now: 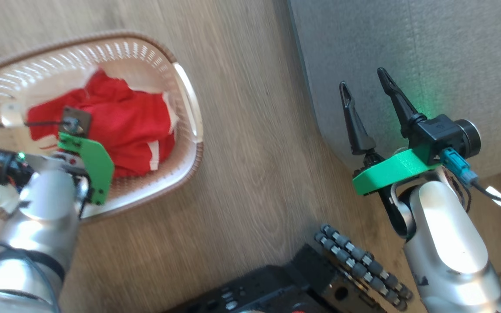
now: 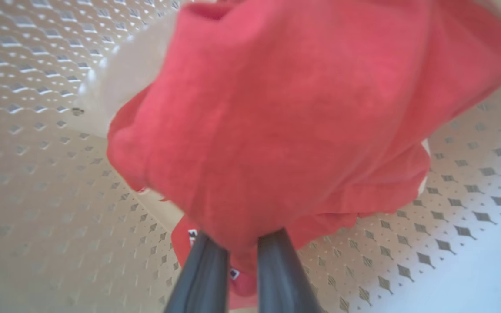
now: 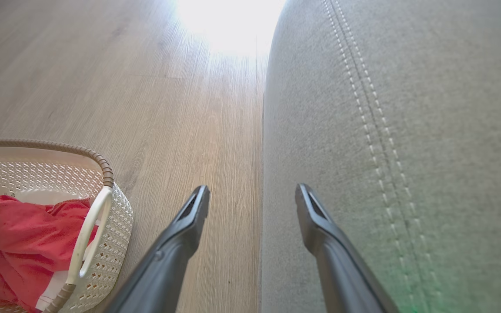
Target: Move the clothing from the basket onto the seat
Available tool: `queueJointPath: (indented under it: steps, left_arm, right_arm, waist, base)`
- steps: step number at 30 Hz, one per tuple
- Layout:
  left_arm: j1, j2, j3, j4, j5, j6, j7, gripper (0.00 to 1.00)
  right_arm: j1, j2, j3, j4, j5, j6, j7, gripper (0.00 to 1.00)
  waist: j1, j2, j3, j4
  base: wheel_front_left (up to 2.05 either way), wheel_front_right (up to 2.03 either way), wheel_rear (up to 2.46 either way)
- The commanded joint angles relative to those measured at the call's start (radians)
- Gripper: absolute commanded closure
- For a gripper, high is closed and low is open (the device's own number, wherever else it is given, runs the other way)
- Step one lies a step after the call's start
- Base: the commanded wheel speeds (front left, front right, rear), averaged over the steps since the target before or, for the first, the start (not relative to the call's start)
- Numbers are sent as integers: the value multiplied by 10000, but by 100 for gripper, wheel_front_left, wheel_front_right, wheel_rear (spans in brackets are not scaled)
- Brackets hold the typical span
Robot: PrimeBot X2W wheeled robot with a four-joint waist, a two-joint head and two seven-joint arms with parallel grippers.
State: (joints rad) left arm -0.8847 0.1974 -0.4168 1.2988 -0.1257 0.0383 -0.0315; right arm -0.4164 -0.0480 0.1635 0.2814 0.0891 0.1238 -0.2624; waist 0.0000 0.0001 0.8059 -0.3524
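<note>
Clothing (image 1: 124,121), soft bright red fabric, sits upper left in the cream perforated plastic basket (image 1: 198,161), left gripper (image 2: 242,237) pinching it. I'd lift high over the rim first; right gripper (image 1: 361,79) hangs spread, empty, by the grey woven seat (image 1: 429,52).

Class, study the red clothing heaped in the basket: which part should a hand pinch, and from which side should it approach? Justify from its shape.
Pinch a raised fold atop the clothing, coming straight down through the open top: the fabric lies crumpled with ridges standing up, and the basket walls close off every side. The left hand is shut on such a fold.
</note>
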Motion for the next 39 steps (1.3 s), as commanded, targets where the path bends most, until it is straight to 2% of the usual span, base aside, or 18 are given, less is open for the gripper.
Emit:
queueJointPath:
  steps: [1, 9, 15, 20, 25, 32, 39]
  left_arm:
    - [323, 113, 214, -81, -70, 43, -161, 100]
    - [800, -530, 314, -88, -401, 279, -1802, 100]
    - [1220, -873, 655, -676, -848, 387, -2284, 100]
    - [1953, -924, 1384, -3119, -1177, 524, -2298, 100]
    - [2782, -993, 2108, -5413, -941, 616, -2300, 100]
    - [3673, -1243, 3293, -8017, -555, 378, -2301, 100]
    - [3913, -1404, 4030, -9848, -337, -11, -2301, 100]
  right_arm:
    - [454, -22, 94, -167, -73, 69, 6, 0]
    - [746, -22, -236, 237, -665, 69, 6, 0]
    - [1060, -22, -525, 527, -1052, 69, 6, 0]
    - [1274, -46, -741, 607, -1238, 69, 6, 0]
    - [1521, -76, -852, 225, -1236, 69, 6, 0]
    - [1890, -185, -749, 96, -1216, 69, 6, 0]
    - [2197, -270, -734, -263, -1045, 69, 6, 0]
  waist:
    - [0, -1, -767, 430]
    - [0, -1, -2501, 1240]
    - [0, -1, -3567, 1814]
    - [0, -1, -4293, 2195]
    - [0, -1, -4936, 2469]
    - [0, -1, -5810, 2741]
    - [0, -1, -6219, 2985]
  base:
    - [0, 0, 0]
    - [0, 0, 0]
    - [0, 0, 0]
    - [0, 0, 0]
    - [0, 0, 0]
    - [0, 0, 0]
    - [0, 0, 0]
